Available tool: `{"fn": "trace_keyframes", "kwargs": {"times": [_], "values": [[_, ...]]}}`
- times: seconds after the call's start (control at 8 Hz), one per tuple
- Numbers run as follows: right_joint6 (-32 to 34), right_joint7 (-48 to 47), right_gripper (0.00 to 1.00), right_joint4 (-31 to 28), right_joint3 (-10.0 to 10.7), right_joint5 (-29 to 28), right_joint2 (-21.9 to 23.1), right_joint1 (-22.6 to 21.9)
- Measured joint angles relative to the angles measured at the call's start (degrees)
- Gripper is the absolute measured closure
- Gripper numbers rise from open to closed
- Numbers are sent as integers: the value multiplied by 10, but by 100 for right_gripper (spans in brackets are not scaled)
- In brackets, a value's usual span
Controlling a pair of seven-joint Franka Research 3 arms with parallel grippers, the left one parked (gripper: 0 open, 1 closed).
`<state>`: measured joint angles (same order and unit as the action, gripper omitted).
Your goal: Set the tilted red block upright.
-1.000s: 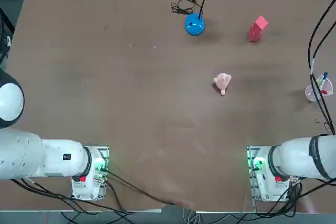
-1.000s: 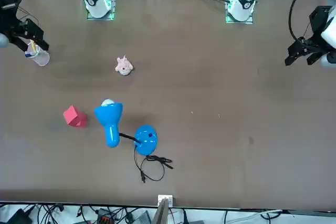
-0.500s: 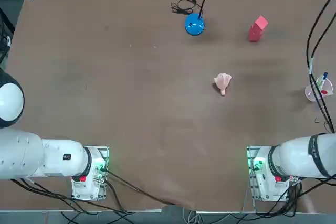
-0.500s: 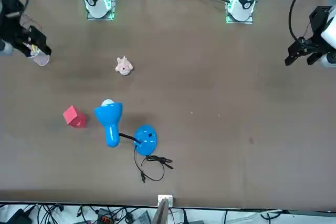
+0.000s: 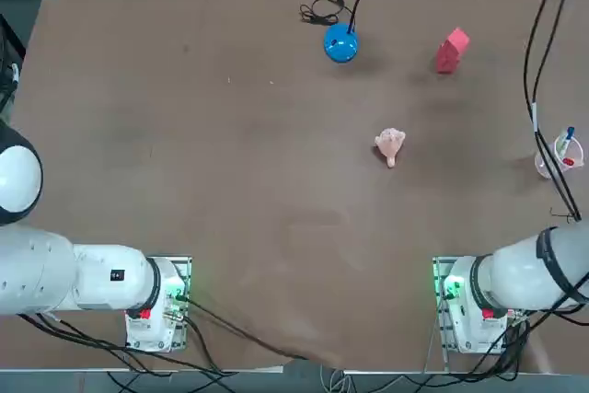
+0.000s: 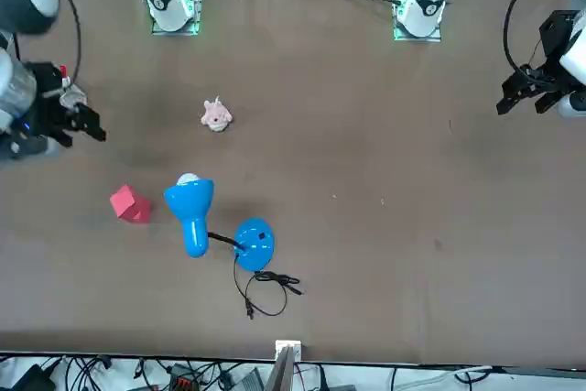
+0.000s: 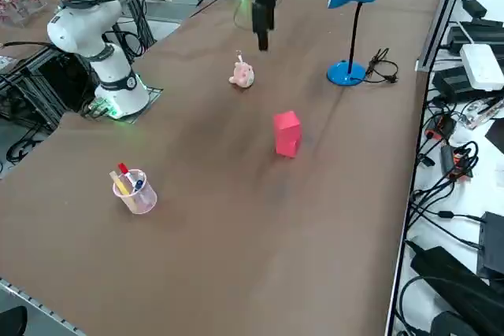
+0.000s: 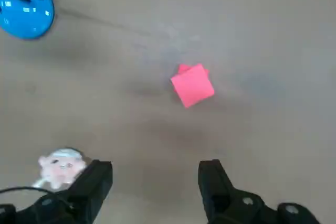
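Red block (image 8: pixel 192 85): far side of table (image 5: pixel 230 181), beyond pink toy (image 5: pixel 390 145), well apart from lamp base (image 5: pixel 340 44); standing but leaning.
Handling: prob. light, rigid, smooth faces; could slip or topple if nudged.
Grip spot: two flat opposite side faces, mid-height, I'd judge.
R gripper (image 8: pixel 155 179): fingers wide open, empty, high above block.
Shapes/materials: boxy matte block; lumpy soft-looking toy; glossy blue lamp; brown flat tabletop.
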<state>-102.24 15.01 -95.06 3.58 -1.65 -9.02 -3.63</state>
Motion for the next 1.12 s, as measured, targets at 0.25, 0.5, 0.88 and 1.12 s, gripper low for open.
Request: {"fn": "trace_keyframes", "kwargs": {"times": [0.25, 0.5, 0.88, 1.12], "values": [[-51, 66, 0, 1, 0, 0, -36, -1], [-85, 125, 0, 2, -2, 0, -66, -2], [-120, 209, 0, 3, 0, 0, -112, 4], [-137, 263, 0, 3, 2, 1, -137, 15]]}}
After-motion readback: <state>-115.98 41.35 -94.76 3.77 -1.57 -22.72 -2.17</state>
